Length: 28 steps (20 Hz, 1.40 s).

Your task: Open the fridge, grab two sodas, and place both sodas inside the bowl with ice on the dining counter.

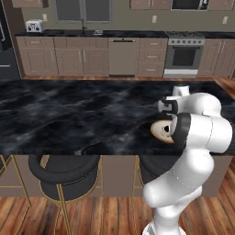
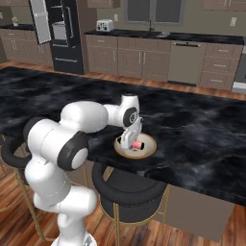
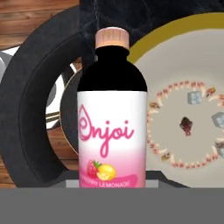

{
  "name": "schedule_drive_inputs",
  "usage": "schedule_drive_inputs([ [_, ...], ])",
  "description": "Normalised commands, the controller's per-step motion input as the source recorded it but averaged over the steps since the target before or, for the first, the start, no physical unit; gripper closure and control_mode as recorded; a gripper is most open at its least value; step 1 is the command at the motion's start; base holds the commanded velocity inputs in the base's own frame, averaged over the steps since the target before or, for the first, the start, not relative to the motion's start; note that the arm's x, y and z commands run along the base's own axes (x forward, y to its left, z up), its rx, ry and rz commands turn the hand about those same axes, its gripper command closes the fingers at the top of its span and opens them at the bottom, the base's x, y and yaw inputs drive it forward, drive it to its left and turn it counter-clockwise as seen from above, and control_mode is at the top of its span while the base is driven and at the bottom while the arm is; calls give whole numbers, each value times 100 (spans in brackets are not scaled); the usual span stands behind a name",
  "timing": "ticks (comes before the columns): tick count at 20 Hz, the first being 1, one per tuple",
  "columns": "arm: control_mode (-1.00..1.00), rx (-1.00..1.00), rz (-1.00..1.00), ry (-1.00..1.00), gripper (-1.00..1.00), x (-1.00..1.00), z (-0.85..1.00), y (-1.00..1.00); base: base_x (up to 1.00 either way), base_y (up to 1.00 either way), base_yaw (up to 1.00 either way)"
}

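The robot's two-finger gripper [image 2: 131, 142], jaws clamped on a dark glass soda bottle with a pink-and-white label [image 3: 112, 127], hangs over the shallow cream bowl with a tan rim [image 2: 149, 147] on the black marble dining counter [image 2: 202, 129].

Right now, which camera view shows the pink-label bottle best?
The hand view: the bottle stands close, label readable, before the bowl. The right base view shows a small pink spot under the gripper; in the left base view the arm covers it.
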Motion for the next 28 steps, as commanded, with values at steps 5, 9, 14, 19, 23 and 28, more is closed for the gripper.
schedule_drive_inputs([
  [5,-100,0,1,-1,100,29,-25,0,0,0,0],
  [9,-100,0,2,-1,100,15,-30,0,0,0,0],
  [14,-100,0,2,-1,100,15,-28,0,0,0,0],
  [19,-100,0,2,0,100,23,-21,-3,0,0,0],
  [23,-100,0,3,0,100,28,-15,-7,0,0,0],
  [28,-100,0,4,-1,100,24,-18,-9,0,0,0],
])
